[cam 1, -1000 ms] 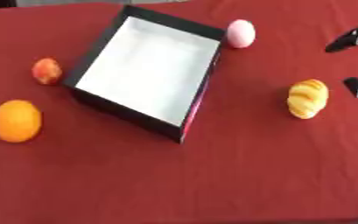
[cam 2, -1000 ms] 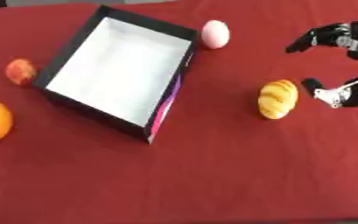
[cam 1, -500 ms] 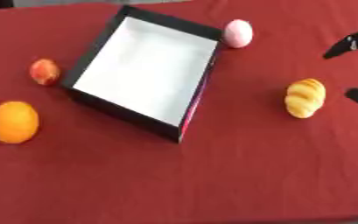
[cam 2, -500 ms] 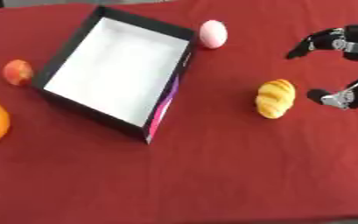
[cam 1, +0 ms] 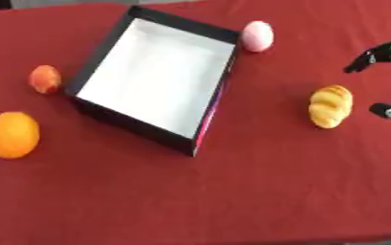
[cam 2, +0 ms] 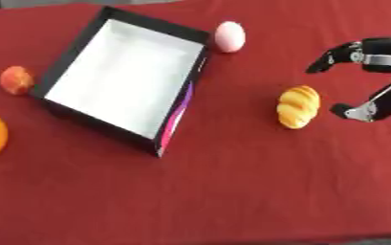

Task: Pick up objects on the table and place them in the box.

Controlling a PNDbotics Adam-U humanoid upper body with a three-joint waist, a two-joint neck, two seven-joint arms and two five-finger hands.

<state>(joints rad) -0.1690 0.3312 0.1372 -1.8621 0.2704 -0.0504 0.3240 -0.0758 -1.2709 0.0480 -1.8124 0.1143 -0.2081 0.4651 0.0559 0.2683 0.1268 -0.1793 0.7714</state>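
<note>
Hand on the right (cam 2: 374, 79) has moved lower and closer over the last second, hovering spread open, thumb and fingers apart, just at 3 o'clock of the yellow ridged bread roll (cam 2: 298, 106) on the red cloth surface (cam 2: 232, 191). Grab's not started. Black box with white inside (cam 2: 123, 79) sits empty at 9 o'clock.

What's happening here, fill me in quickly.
The robot's right hand, open with thumb and fingers spread, sits just right of a yellow bread roll without touching it. The black box is empty. A pink egg, a peach and an orange lie on the red cloth around it.
</note>
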